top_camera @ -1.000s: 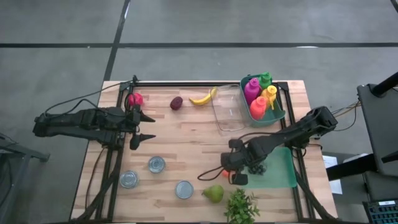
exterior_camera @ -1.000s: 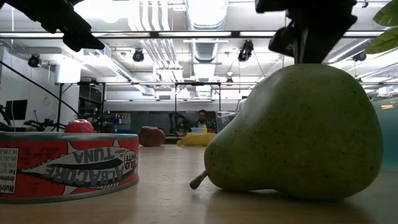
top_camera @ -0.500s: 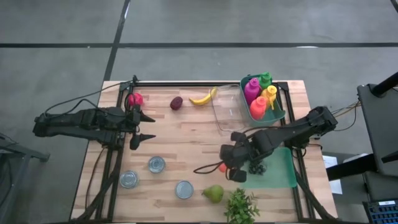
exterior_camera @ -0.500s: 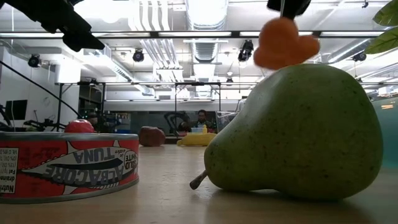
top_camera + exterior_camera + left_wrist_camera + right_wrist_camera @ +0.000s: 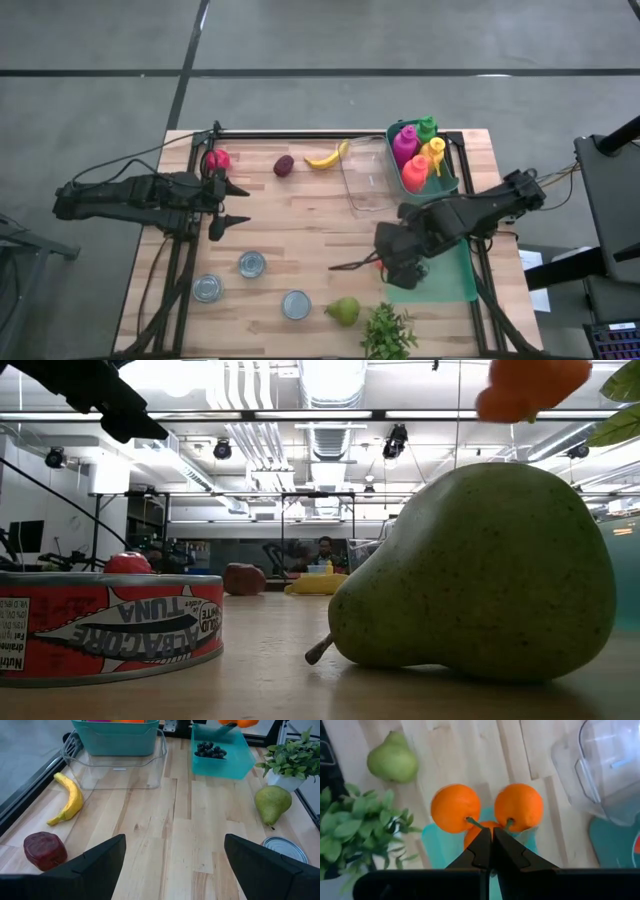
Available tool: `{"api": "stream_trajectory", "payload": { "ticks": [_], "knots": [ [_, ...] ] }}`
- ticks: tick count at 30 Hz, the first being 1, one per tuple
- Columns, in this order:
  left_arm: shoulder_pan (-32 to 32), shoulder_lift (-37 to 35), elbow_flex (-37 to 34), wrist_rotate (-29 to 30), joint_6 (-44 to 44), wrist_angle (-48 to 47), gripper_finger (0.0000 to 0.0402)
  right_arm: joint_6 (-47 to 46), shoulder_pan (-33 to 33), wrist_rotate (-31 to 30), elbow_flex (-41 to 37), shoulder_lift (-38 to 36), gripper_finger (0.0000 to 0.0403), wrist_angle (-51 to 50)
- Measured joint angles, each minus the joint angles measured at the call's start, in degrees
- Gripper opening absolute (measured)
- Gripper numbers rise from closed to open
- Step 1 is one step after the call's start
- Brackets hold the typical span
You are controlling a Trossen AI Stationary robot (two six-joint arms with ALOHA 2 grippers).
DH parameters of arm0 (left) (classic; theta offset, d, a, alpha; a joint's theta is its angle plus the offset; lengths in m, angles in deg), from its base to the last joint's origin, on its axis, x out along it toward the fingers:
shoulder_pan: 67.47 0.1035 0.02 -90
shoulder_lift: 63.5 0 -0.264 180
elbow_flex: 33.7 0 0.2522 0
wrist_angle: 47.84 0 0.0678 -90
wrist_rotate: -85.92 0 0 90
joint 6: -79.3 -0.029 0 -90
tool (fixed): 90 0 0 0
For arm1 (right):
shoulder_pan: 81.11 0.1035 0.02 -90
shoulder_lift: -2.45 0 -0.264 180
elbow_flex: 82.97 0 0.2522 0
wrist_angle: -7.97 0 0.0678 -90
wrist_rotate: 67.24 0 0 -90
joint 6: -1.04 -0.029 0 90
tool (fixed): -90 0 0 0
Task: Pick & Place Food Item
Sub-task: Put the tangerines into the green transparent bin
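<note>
A cluster of small oranges (image 5: 455, 807) joined by green stems hangs under my right gripper (image 5: 490, 840), which is shut on it above the left edge of the teal tray (image 5: 452, 275). In the high view only a speck of the oranges (image 5: 377, 263) shows under the right gripper (image 5: 388, 262). In the low view the oranges (image 5: 530, 382) hang high above the pear (image 5: 480, 570). My left gripper (image 5: 228, 205) waits open at the table's left, holding nothing. My right gripper pinches the green stems (image 5: 476, 824) where they meet, between its two fingertips. The fingers come from above, pointing steeply down. The oranges hang below the fingertips, side by side, lifted clear of table and tray.
Blueberries (image 5: 210, 751) lie on the teal tray. A potted plant (image 5: 388, 332) and the pear (image 5: 343, 310) sit at the near edge, three cans (image 5: 252, 264) near left. A banana (image 5: 325, 157), a dark red fruit (image 5: 284, 165), a clear tub (image 5: 368, 175) and a bin of bottles (image 5: 420, 160) stand far.
My right gripper has risen with the oranges, rolling its wrist and drifting a little toward the table's right edge, over the teal tray's edge. The oranges have gone from just above the pear to high above it in the low view. It stays shut.
</note>
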Motion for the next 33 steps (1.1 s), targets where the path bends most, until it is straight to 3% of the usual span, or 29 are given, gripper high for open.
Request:
{"api": "stream_trajectory", "payload": {
  "ticks": [15, 27, 33],
  "knots": [
    [0.0, 0.0, 0.0, 0.0, 0.0, 0.0, 0.0343, -21.1, 9.3, -5.4, -5.2, -5.4, 0.0009, -3.2],
    [0.0, 0.0, 0.0, 0.0, 0.0, 0.0, 0.0343, -41.3, 13.8, -5.7, -23.3, -12.5, 0.0009, -3.0],
    [0.0, 0.0, 0.0, 0.0, 0.0, 0.0, 0.0343, -49.5, 18.7, -4.7, -34.4, -19.3, 0.0009, 5.3]
  ]
}}
